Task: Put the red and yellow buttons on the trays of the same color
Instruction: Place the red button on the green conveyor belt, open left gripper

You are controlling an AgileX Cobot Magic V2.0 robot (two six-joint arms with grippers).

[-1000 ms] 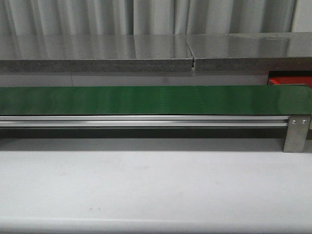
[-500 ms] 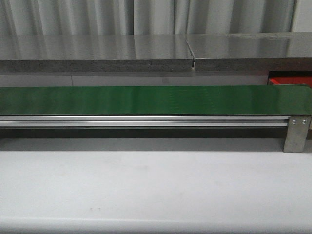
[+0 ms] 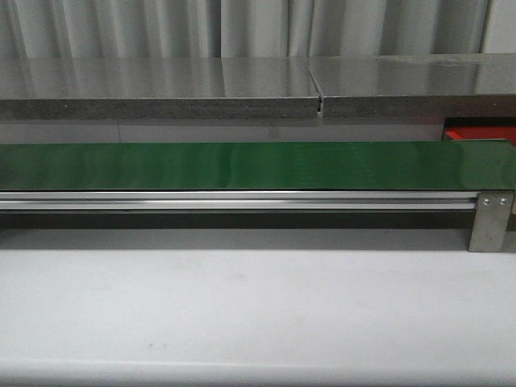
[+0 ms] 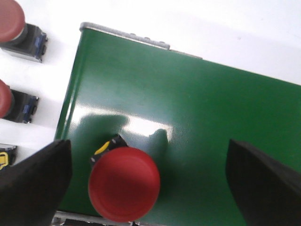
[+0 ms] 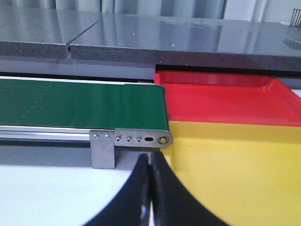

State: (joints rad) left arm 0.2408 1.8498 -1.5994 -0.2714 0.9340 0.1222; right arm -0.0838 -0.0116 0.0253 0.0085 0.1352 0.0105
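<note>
I see a red button (image 4: 124, 184) on the green belt (image 4: 197, 122) between my left jaws (image 4: 148, 181), spread wide, gripping nothing. My right jaws (image 5: 149, 188), pressed together and empty, face the red tray (image 5: 225, 101) and yellow tray (image 5: 235, 174); beyond, a grey table (image 5: 188, 40) and curtains (image 3: 242, 28).

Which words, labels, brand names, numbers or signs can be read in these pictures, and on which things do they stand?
None can be read.
Round red push button on the long green belt: plain cap; yellow-and-black patch at its base too small to tell.
Flat red tray, flat yellow tray, metal end bracket: no writing.
</note>
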